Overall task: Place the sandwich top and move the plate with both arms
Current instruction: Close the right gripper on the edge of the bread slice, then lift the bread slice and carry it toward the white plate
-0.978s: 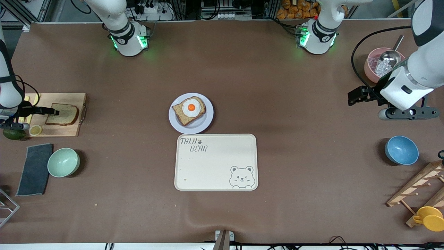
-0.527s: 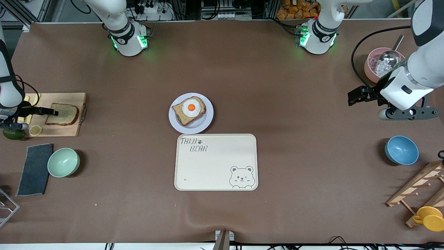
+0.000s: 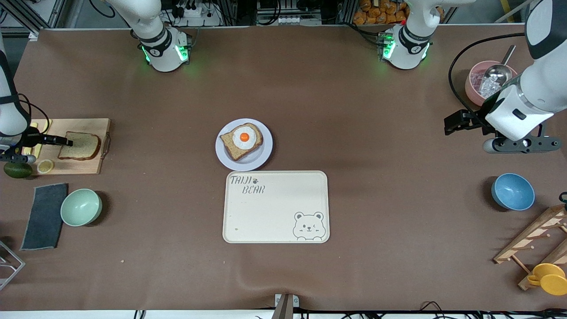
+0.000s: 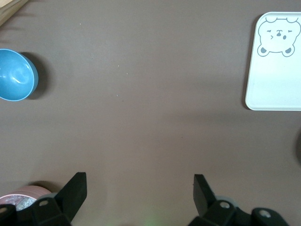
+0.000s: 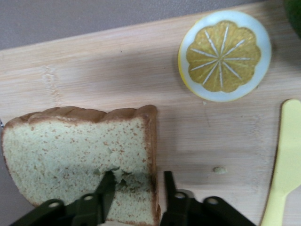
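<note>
The sandwich top [image 3: 82,146] lies flat on a wooden cutting board [image 3: 88,125] at the right arm's end of the table. My right gripper [image 3: 71,142] is at its edge. In the right wrist view my right gripper [image 5: 137,175] has narrowed on the slice [image 5: 70,150]: one finger presses a dent into the crumb, the other is just outside the crust. The plate [image 3: 266,153] sits mid-table and bears an egg-topped slice [image 3: 241,141]. My left gripper [image 3: 448,125] waits open and empty above bare table, as the left wrist view [image 4: 138,181] shows.
A cream bear tray [image 3: 274,217] lies just nearer the camera than the plate. A lemon slice [image 3: 45,166] is on the board, with an avocado [image 3: 17,170], green bowl [image 3: 81,207] and dark cloth [image 3: 44,215] close by. A blue bowl [image 3: 512,191], pink bowl [image 3: 487,82] and wooden rack [image 3: 536,239] are at the left arm's end.
My right gripper has shifted slightly toward the table's end along the bread's edge. The bread, the plate and my left arm have not moved.
</note>
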